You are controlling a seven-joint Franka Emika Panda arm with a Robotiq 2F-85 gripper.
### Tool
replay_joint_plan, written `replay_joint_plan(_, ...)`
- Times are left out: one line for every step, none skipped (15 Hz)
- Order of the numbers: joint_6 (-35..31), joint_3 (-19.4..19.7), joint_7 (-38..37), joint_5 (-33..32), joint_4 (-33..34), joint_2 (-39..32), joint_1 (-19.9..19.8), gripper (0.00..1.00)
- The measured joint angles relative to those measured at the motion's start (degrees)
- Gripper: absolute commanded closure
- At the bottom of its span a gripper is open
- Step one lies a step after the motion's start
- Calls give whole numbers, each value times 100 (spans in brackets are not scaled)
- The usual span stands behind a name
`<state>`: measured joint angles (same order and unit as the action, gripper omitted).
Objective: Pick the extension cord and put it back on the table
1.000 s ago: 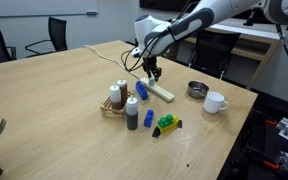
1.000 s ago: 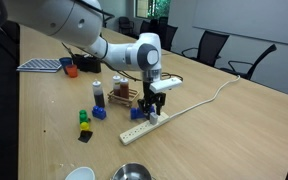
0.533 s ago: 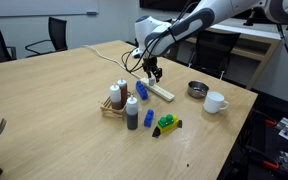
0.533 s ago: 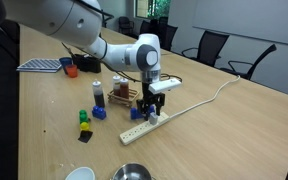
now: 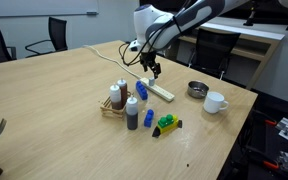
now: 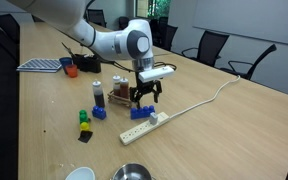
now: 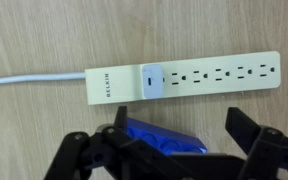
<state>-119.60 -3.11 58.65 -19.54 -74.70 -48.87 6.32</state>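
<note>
Counter [image 5: 54, 90] of pale wood carries it all. The white Belkin power strip [image 7: 184, 78] lies flat on it, cord trailing toward the far edge. The claw [image 7: 169, 150] hangs above the strip without touching it, jaws spread wide and holding nothing.

In the wrist view it sits over a blue toy block [image 7: 154, 135] just beside the strip. I judge the lift is not under way. A grasp would call for sliding over the strip, turning so the jaws span its narrow width, then coming down and closing.
</note>
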Motion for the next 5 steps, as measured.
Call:
replay_joint_plan(99,-48,-15,53,-206,122,2,0)
replay_joint_plan(107,-70,-18,54,-280,160,7,0)
replay_joint_plan(100,-70,-19,53,-273,154,7,0)
replay_joint_plan(99,-69,-19,53,-254,139,3,0)
replay_joint_plan(99,-68,-19,53,-250,134,-5,0)
